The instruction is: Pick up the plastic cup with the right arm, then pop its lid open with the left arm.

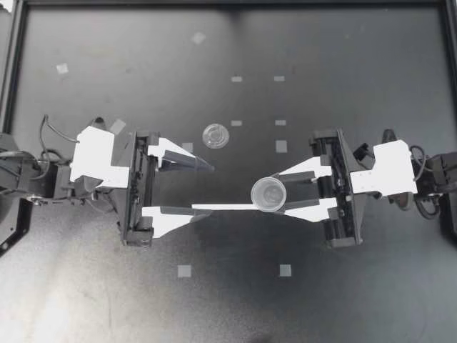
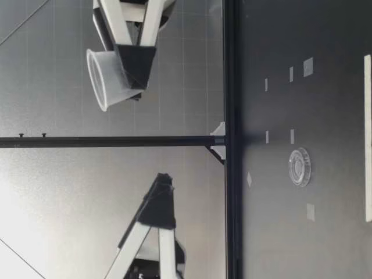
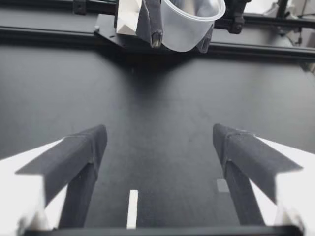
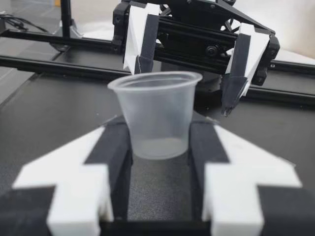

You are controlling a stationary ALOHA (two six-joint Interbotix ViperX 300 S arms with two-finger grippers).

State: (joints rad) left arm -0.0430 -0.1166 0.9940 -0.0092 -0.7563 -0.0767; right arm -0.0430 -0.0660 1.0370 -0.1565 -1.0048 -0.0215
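Overhead, grasping cup [image 1: 269,193] in right gripper [image 1: 278,191] right of centre, with left gripper [image 1: 203,189] released to its left and lid [image 1: 215,135] flat on table [image 1: 357,300] farther back. Likewise from low down: holding cup [image 2: 110,78] well above table, lid [image 2: 299,167] lying on it. At the wrists, seeing cup [image 4: 156,115] clasped between right fingers [image 4: 115,147], left jaws wide apart, facing it.

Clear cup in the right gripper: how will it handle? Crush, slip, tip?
Probably thin and flexible: the cup is translucent plastic with a thin rim, so a hard squeeze from my right gripper may dent it. Likely very light: it looks empty. Its smooth, tapered wall could slip in that grip, and the narrow base may tip easily.
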